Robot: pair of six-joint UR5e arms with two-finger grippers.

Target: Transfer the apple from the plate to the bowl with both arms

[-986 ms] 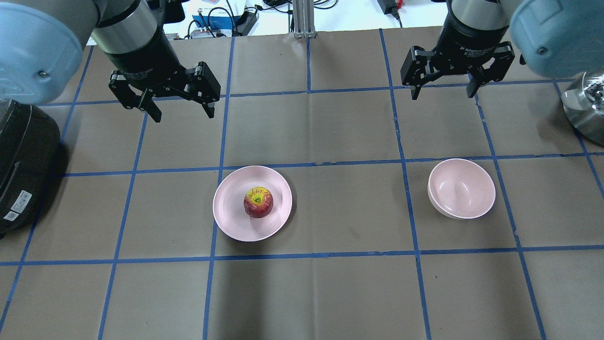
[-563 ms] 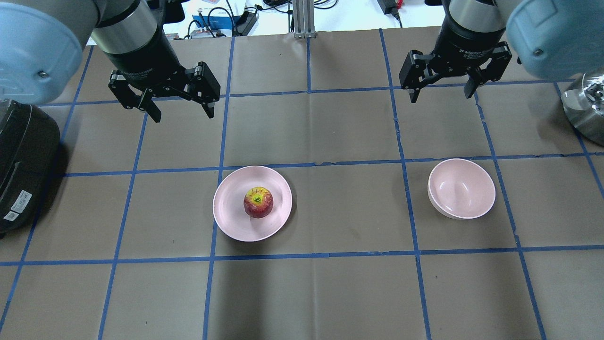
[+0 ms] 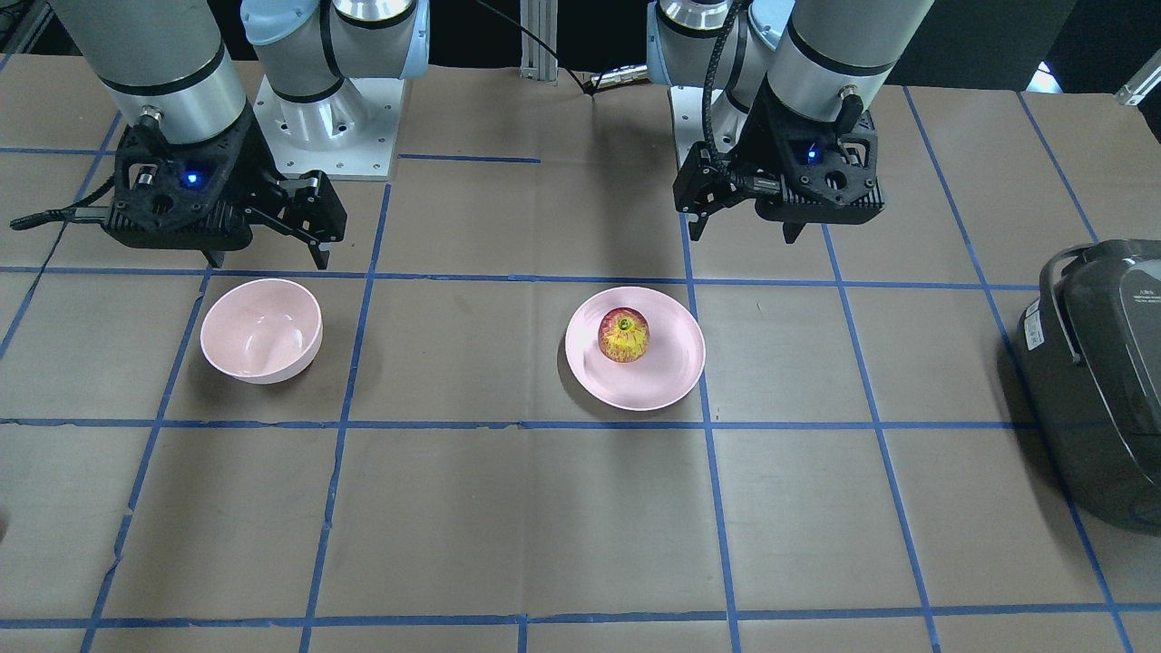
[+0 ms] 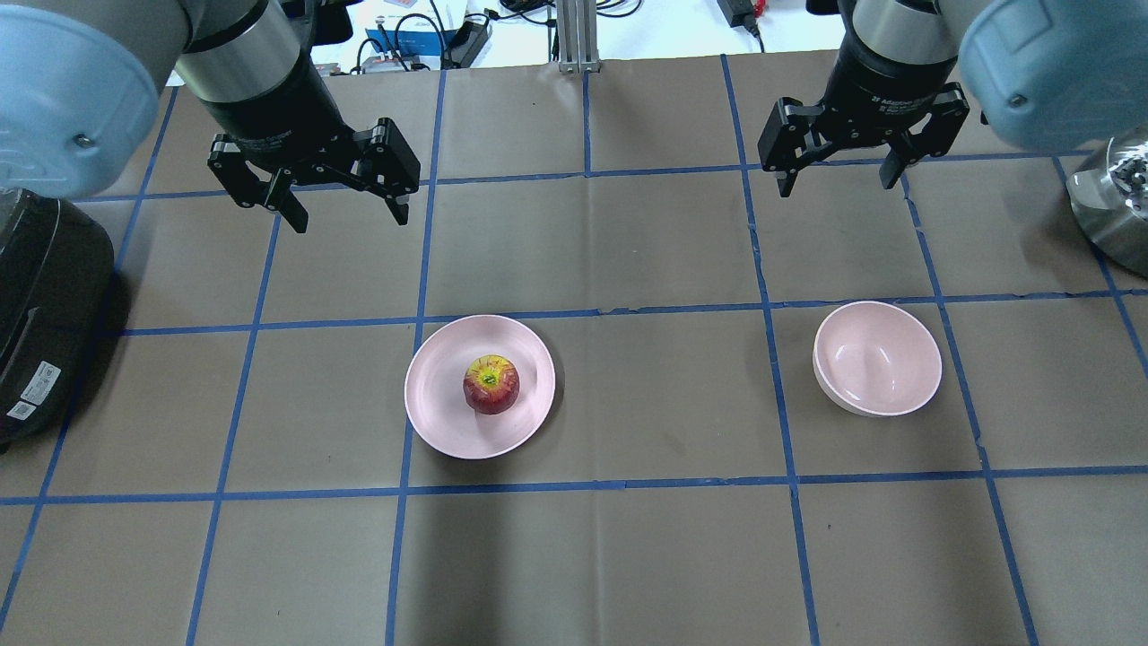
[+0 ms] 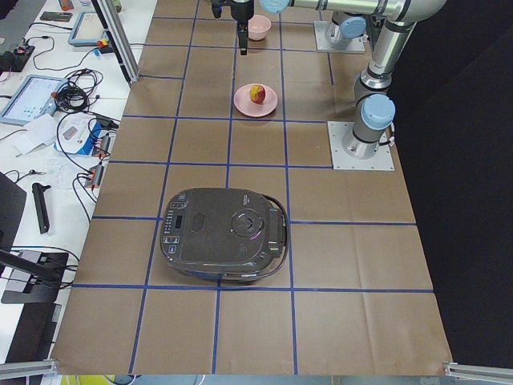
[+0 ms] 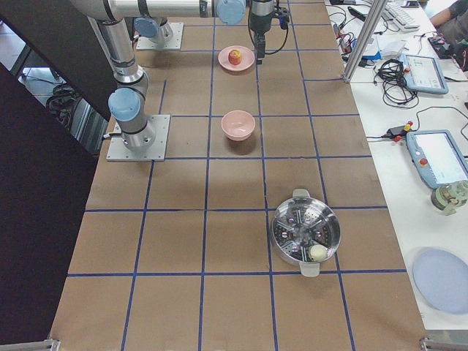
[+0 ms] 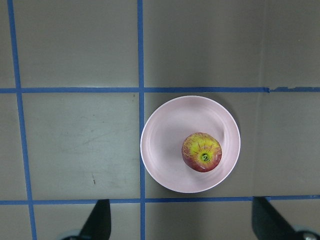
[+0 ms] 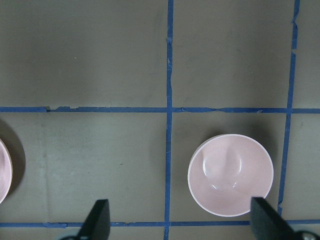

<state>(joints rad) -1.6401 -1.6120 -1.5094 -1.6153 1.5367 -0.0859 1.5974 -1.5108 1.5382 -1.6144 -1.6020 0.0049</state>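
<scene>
The apple [image 4: 491, 384] sits a little right of centre on the plate [image 4: 439, 395]; both show in the left wrist view, the apple [image 7: 202, 152] on the plate [image 7: 162, 150]. The bowl [image 4: 877, 357] stands upright and empty to the right, also in the right wrist view [image 8: 230, 173]. My left gripper [image 4: 348, 218] is open and empty, high above the table beyond and left of the plate. My right gripper [image 4: 839, 184] is open and empty, high beyond the bowl. In the front view the apple [image 3: 624, 334] is on the right and the bowl [image 3: 261, 328] on the left.
A black rice cooker [image 4: 36, 314] stands at the table's left edge. A steel steamer pot [image 4: 1112, 197] stands at the right edge. Blue tape lines grid the brown table. Cables and gear lie beyond the far edge.
My right gripper has hardly moved. My left gripper has hardly moved. Apple, plate and bowl are unmoved.
</scene>
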